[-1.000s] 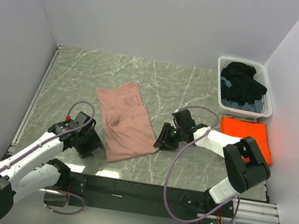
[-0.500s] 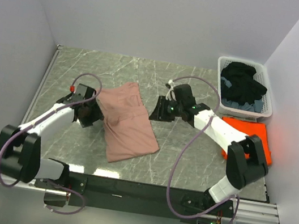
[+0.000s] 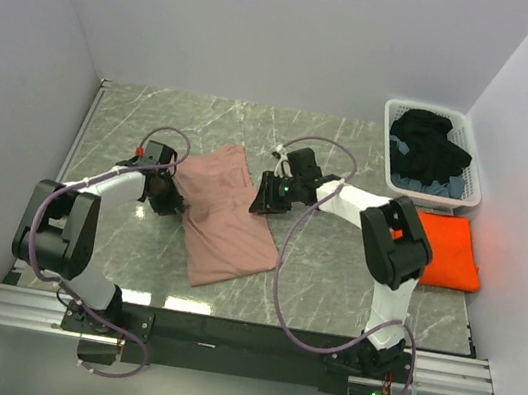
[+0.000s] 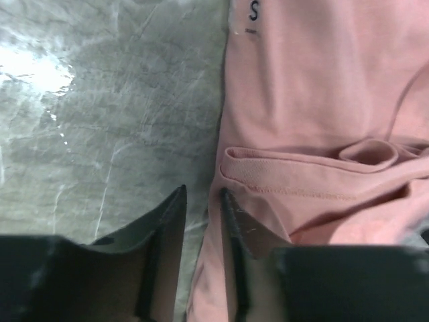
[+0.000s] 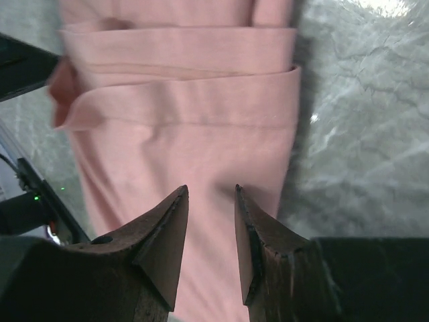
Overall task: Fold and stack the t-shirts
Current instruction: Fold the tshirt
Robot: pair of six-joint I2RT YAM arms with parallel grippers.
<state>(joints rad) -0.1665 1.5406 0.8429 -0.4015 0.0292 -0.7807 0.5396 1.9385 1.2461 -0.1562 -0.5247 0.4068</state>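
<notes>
The dusty-pink t-shirt (image 3: 225, 216) lies folded into a long strip mid-table, slanting from far left to near right. My left gripper (image 3: 172, 202) is at its left edge; in the left wrist view the gripper (image 4: 202, 194) stands narrowly open, straddling the shirt's (image 4: 322, 100) edge by a folded hem. My right gripper (image 3: 260, 202) is at the strip's right edge. In the right wrist view the gripper (image 5: 211, 191) is open over the pink cloth (image 5: 188, 134), holding nothing. The orange t-shirt (image 3: 446, 250) lies folded flat at the right.
A white laundry basket (image 3: 431, 110) with dark clothes (image 3: 429, 149) stands at the far right corner, just behind the orange shirt. Grey walls close in the marble table (image 3: 155, 119) on three sides. The right arm's cable loops above the table near the strip.
Both grippers have moved from the near part of the pink shirt toward its far end, one on each side. The left jaws have narrowed.
</notes>
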